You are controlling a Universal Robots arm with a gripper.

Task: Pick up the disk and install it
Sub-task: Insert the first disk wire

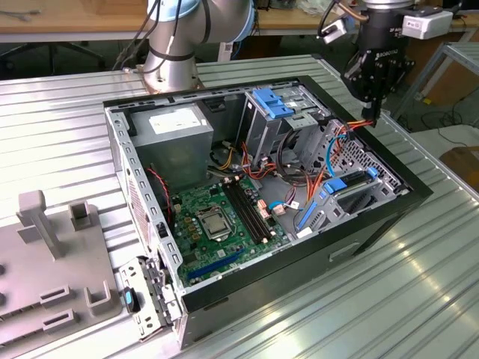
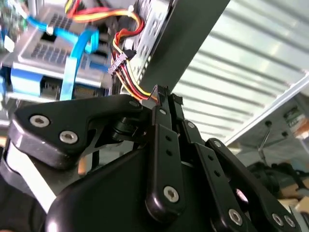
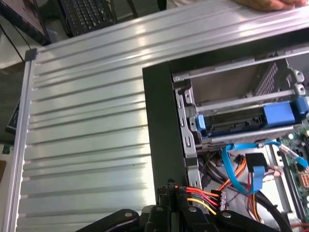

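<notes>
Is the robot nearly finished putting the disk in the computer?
Nearly, it seems. The disk with blue rails already sits in its bay. The gripper is pinched shut on the coloured wires at the case edge. Their plug hangs loose, not yet in the disk.

The arm (image 1: 176, 52), up around eleven o'clock in the exterior view, is a fat silver-grey tube with pale blue caps at its joints. Over at one o'clock the claw (image 1: 372, 114) is matt black, with a white box (image 1: 426, 24) fixed above it and a dark cable (image 1: 327, 21) looped alongside. In the second wrist view its fingers (image 2: 161, 140) are flat black bars with bright round screw heads (image 2: 170, 194).
</notes>
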